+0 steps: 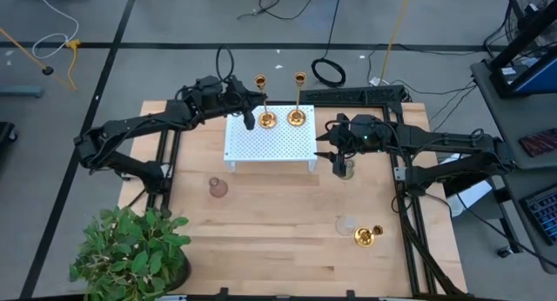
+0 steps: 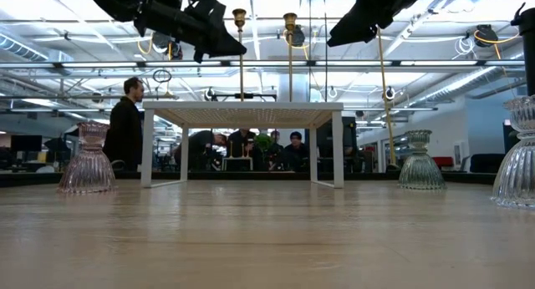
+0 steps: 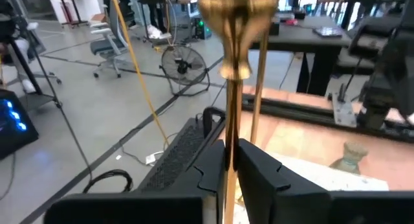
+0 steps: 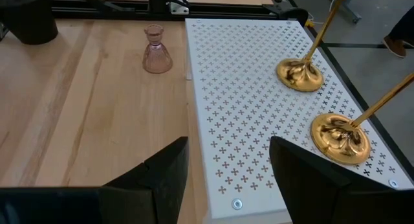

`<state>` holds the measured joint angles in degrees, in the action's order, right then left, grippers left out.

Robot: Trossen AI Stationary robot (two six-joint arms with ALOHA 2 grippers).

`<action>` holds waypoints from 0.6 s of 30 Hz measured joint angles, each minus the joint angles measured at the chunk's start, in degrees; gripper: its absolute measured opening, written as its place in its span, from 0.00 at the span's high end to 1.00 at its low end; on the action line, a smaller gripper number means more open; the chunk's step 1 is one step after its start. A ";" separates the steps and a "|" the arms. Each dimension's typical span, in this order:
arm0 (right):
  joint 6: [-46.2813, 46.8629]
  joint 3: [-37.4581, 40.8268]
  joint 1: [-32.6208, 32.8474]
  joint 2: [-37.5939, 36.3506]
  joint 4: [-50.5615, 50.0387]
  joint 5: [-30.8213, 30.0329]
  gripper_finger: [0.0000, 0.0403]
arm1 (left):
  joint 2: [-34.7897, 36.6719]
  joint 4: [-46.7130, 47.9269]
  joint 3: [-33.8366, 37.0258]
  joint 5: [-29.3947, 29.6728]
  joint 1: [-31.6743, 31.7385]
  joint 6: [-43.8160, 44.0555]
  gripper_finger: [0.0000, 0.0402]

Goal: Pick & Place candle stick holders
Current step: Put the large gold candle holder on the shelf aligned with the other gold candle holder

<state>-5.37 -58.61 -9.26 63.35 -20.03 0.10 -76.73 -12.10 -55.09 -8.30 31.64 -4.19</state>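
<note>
An open-plan robotics lab is shown: a wooden worktable [image 1: 287, 240] framed by aluminium rails, cables [image 1: 287, 1] strewn on grey floor, people [image 2: 125, 126] seated at desks behind, exposed ceiling pipes [image 2: 267, 65].

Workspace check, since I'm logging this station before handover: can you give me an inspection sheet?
Surface: wooden table carrying a white perforated stand.
Job's things: two gold holders on the stand, a third on the table; pink glass holder, greenish one, clear one on the table.
Clutter: potted plant.
Grippers: left gripper shut on a gold stem; right gripper open, empty.
Cables: loose on the floor.
Surroundings: people behind the table.
</note>
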 joint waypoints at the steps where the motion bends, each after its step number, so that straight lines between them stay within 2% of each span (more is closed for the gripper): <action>1: 0.00 0.00 0.00 0.00 0.00 0.02 0.48 | -0.01 0.48 0.02 0.11 0.00 -0.32 0.88; 12: -4.52 0.00 2.55 0.00 -0.49 0.30 0.48 | -0.02 1.06 0.02 0.86 0.00 -0.50 0.85; 18: -4.58 0.00 6.30 -1.95 -3.81 0.20 0.48 | -0.02 3.59 0.02 1.31 -0.05 -1.39 0.73</action>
<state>-9.94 -58.61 -2.96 61.40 -23.84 0.30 -76.75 -8.52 -55.07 -6.99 31.59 -5.57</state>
